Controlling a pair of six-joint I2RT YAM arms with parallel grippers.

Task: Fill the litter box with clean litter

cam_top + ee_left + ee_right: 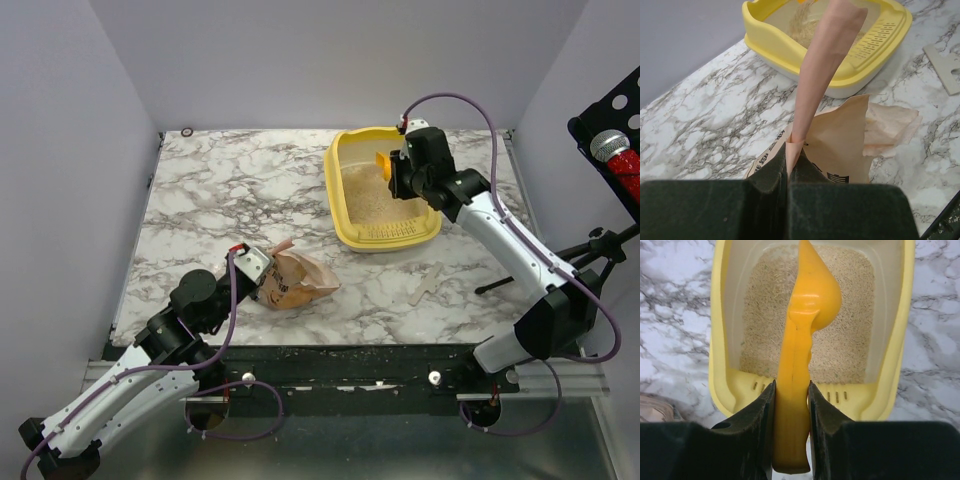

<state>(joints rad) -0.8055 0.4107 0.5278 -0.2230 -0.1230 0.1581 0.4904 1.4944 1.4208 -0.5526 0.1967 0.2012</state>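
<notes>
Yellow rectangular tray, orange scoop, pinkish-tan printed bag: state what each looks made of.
Yellow rectangular tray: likely moulded plastic, smooth, slight sheen, slots formed in its lip. Orange scoop: glossy rigid plastic, one piece, seam along the handle. Pinkish-tan printed bag: matte and creased, paper or thin film; cannot tell which.

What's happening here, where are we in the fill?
The right gripper holds the orange scoop by its handle above the yellow litter box, which already has a layer of beige litter across its floor. The left gripper is shut on a pinched edge of the pinkish-tan bag, which is held up over the marble table short of the box.
</notes>
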